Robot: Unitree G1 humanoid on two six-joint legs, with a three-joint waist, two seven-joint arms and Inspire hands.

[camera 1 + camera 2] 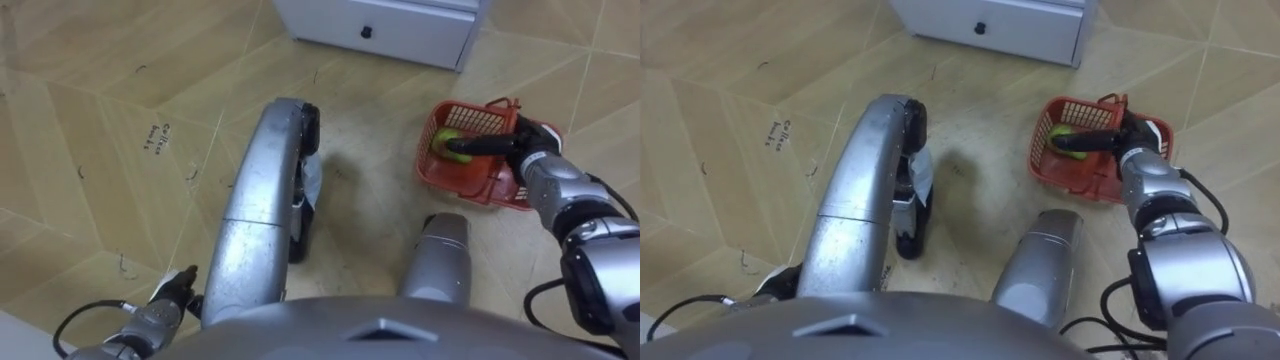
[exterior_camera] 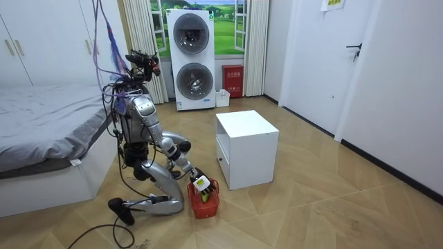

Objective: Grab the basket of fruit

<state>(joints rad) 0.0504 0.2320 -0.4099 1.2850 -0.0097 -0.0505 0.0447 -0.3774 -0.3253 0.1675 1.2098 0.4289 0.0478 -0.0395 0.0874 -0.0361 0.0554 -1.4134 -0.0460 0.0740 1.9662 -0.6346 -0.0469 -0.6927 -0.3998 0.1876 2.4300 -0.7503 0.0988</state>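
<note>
Closest to the camera, low at your left, the left hand [image 1: 158, 308] hangs near the wooden floor [image 1: 100, 150] and is idle. Its fingers are open, not curled.

The work is all on your right. The red fruit basket [image 1: 448, 180] sits on the floor just in front of the white drawer cabinet [image 1: 400, 30], off that cabinet's near corner, with a green fruit [image 1: 446, 139] lying inside. The right hand [image 1: 535, 150] has reached it. The dark fingers [image 1: 478, 146] lie straight and open across the basket's open top, right over the fruit. The red handle [image 1: 498, 104] stands up beside them, and nothing shows them hooked or closed round it.

The room view shows the robot down on the floor between the bed [image 2: 48, 131] and the cabinet, with the right arm stretched down to the basket.

So judge the task as barely under way. The approach and the kneel are done and the hand is at the basket, but the basket rests flat on the floor with no grip on it. What you have left is the whole pick — get the fingers under or round the handle, close them, then lift the basket clear of the floor. Watch that it doesn't tip and spill the fruit.
</note>
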